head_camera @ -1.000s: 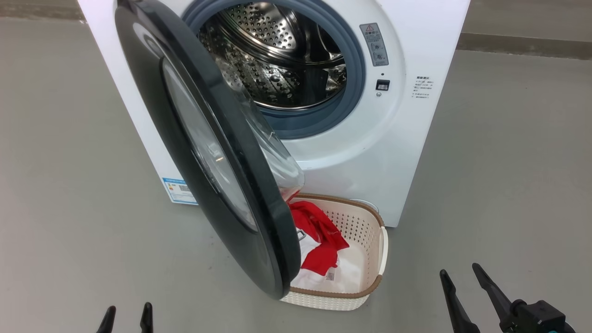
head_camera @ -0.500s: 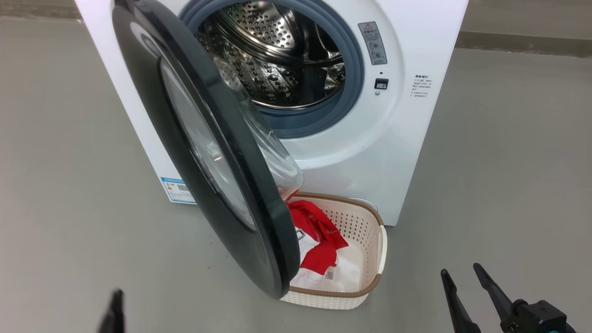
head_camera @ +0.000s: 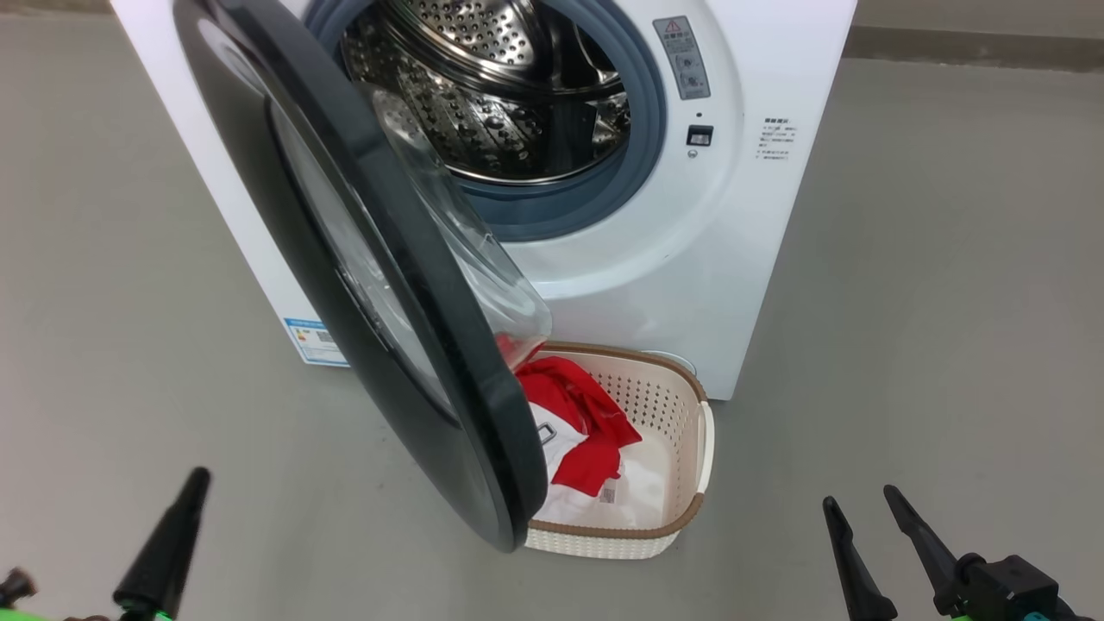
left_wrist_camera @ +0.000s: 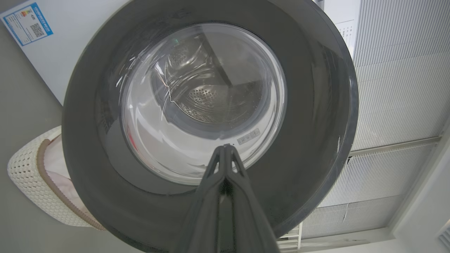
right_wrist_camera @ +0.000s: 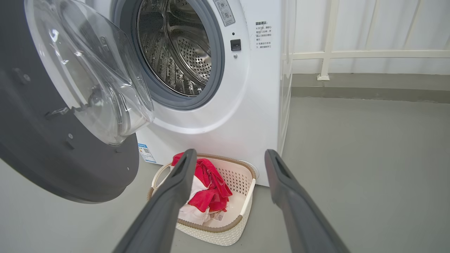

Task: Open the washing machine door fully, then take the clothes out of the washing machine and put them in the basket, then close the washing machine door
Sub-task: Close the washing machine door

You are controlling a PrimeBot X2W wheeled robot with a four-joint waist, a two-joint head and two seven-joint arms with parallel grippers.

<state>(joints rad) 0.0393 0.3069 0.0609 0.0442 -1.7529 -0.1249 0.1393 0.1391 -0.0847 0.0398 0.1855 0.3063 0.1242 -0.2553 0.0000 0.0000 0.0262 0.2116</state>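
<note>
In the head view, the washing machine (head_camera: 655, 285) fills the upper centre, its steel drum (head_camera: 517, 103) bare inside. The washing machine door (head_camera: 362, 285) stands swung out, edge-on across the centre left. The basket (head_camera: 681, 517) sits on the grey floor (head_camera: 931, 302) at lower centre, just in front of the machine and partly hidden by the door; the clothes (head_camera: 586, 448) lie in it. The left gripper (head_camera: 195, 481) rises at the lower left, its fingers pressed together on nothing. The right gripper (head_camera: 858, 498) sits at the lower right, fingers parted and empty.

In the left wrist view, the closed fingertips point at the lower edge of the door's glass; whether they touch it cannot be told. The basket shows at the left edge, a blue label (left_wrist_camera: 27, 24) at the upper left.

In the right wrist view, the fingers spread wide at the bottom, framing the basket of clothes; the door hangs at the left.
</note>
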